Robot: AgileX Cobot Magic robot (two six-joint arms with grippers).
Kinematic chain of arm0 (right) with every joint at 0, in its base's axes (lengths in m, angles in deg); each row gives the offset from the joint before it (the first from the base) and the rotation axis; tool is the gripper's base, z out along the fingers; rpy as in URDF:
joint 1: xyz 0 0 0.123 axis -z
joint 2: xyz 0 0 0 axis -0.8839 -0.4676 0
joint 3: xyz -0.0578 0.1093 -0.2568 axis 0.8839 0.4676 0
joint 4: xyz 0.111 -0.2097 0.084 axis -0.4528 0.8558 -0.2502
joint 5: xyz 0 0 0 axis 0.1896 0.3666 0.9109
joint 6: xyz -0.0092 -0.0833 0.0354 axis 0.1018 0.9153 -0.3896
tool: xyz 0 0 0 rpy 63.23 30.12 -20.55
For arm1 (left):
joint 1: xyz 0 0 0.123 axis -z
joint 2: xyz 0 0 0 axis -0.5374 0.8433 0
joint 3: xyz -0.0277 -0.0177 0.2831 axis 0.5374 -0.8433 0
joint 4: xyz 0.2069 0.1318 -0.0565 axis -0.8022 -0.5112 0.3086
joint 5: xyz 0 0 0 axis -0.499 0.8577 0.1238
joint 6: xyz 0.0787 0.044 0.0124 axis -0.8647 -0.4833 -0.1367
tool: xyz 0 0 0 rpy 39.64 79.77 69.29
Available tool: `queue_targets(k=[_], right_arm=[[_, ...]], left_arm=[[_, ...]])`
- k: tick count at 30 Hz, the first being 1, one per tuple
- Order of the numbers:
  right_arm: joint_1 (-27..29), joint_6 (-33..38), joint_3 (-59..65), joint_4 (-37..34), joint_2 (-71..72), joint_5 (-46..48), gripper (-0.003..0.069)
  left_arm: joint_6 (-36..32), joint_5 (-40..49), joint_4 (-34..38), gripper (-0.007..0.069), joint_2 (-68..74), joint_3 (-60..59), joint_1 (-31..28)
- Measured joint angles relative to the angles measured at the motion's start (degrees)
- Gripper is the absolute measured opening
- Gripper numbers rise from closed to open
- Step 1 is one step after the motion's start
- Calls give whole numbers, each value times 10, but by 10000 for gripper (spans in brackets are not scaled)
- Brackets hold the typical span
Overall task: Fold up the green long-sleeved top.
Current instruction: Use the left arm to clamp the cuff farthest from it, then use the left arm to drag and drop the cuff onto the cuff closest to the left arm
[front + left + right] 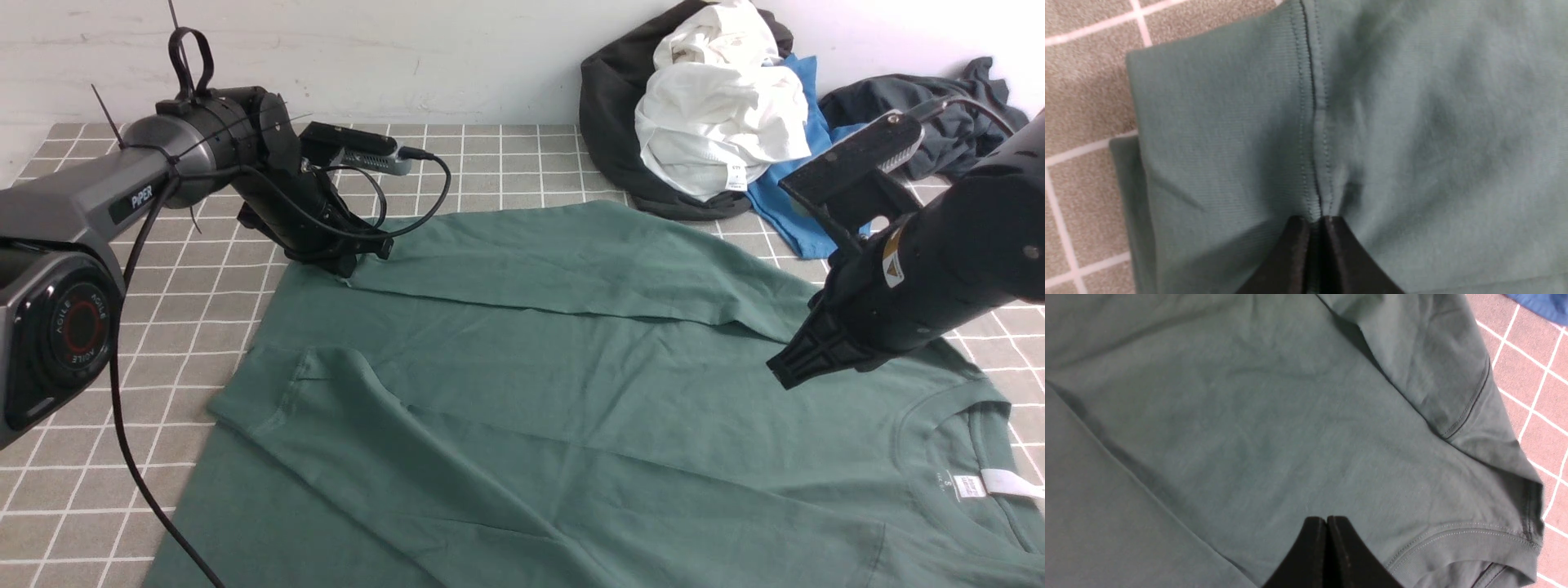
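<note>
The green long-sleeved top (522,392) lies spread on the checked table cover (204,310) and fills most of the near and middle part of it, with its round neck and the white neck label (1008,483) at the near right. This flat position is what a fold needs, because the body gives a smooth base for the parts that are laid over it. A little farther, over the right shoulder area, the right gripper (788,371) hangs with its jaws pressed together and nothing between them. I judge that it waits there, and its tips do not touch the cloth. Farther again, one sleeve (571,269) lies across the body from the right shoulder to the far left, and at its end the left gripper (359,261) is closed on the fabric, probably to carry the sleeve end to its place. The front view shows only that this gripper sits low on the sleeve end. The left wrist view shows more: the jaws pinch the seam of the ribbed cuff (1216,122), and the cloth puckers into them. The right wrist view shows the neck rib and shoulder seam lying smooth. At the far right a heap of other clothes (718,114) lies apart from the top.
</note>
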Motion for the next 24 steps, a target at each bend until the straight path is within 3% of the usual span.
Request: queue_targets(k=[10,15,19,24], right_arm=[[0,0,-1,3,0,7,-15],[0,0,-1,35,1,19,-15],[0,0,-1,44,8,37,-15],[0,0,-1,34,33,47,-15]], left_arm=[[1,45,2,5,-10,5,0],[9,160,5,5,-85,-4,0],[12,197,5,5,-162,-62,-1],[26,153,5,5,-332,-264,8]])
